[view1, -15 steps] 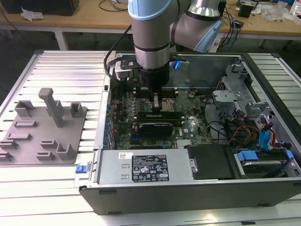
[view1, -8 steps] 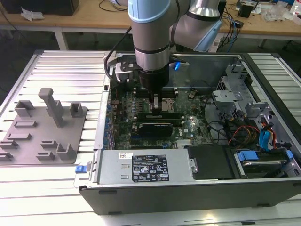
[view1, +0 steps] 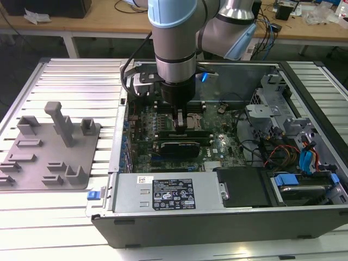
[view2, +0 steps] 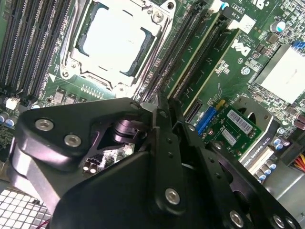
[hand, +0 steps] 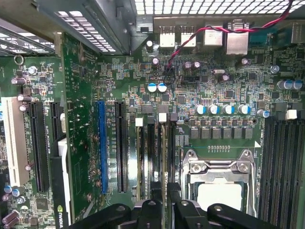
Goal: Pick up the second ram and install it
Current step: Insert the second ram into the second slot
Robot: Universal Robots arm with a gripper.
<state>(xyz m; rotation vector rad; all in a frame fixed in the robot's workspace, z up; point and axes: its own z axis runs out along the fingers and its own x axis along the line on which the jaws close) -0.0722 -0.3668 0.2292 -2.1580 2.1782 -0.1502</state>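
The gripper [view1: 181, 120] sits clamped on the second ram [hand: 163, 157], over the motherboard [hand: 200, 90] slots beside the processor socket [hand: 217, 174]. The stick looks light, stiff and fragile; best held by its edges.

Ribbed white metal work surface [view1: 70, 76] seen across exterior view, lit brightly along bottom edge. Wooden workbench [view1: 109, 19] set along top of frame on white legs, dark floor [view1: 22, 46] seen beneath at upper left. Cables and clutter [view1: 283, 13] scattered on bench at upper right.
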